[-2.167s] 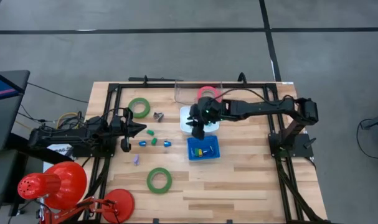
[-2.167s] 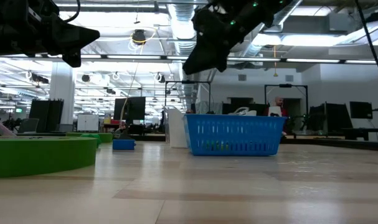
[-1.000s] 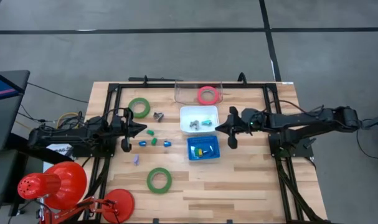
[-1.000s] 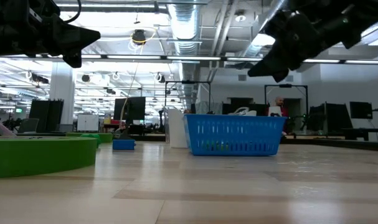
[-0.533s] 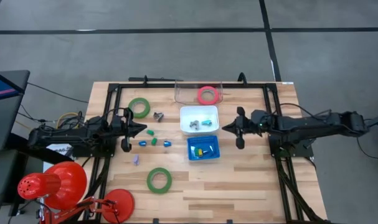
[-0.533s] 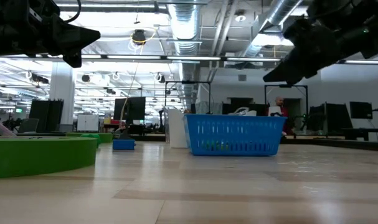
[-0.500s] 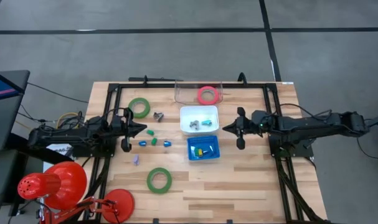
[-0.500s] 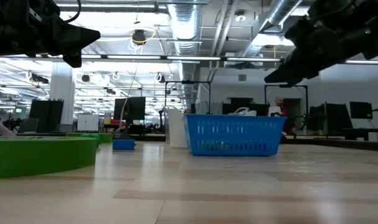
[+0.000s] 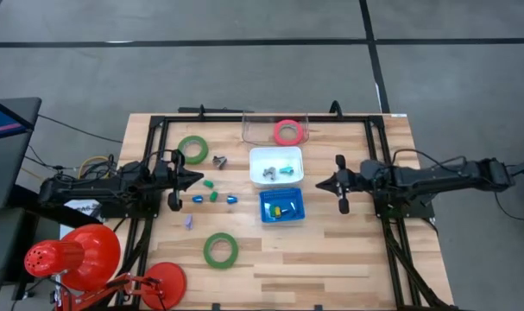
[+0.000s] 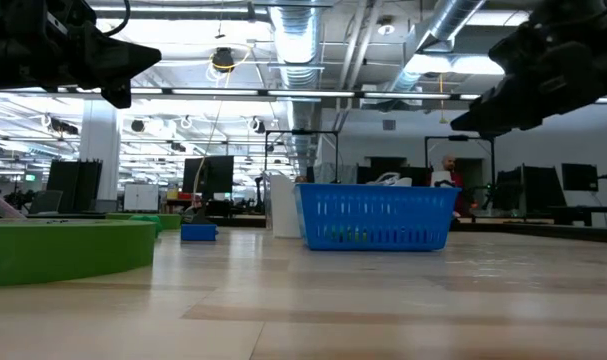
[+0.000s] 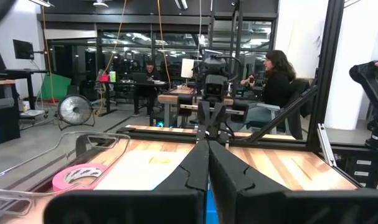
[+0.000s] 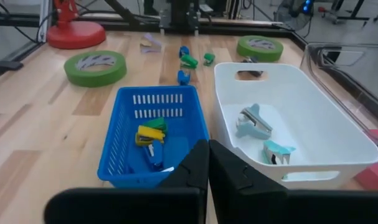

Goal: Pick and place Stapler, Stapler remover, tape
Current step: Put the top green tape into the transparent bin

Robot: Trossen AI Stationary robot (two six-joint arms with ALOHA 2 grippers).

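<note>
- The right gripper has pulled back from over the white bin to the table's right side. Its fingers are pressed together and carry nothing.
- That retreat suggests a drop-off is finished: two pale teal staple removers lie in the white bin, and small staplers, yellow and blue, sit in the blue basket.
- The left gripper waits unmoved at the left, closed and empty.
- The pink tape ring lies in the clear tray at the far edge.
- Two green tape rings remain on the wood.
- Several small green and blue pieces lie near the left gripper, so sorting looks unfinished.
</note>
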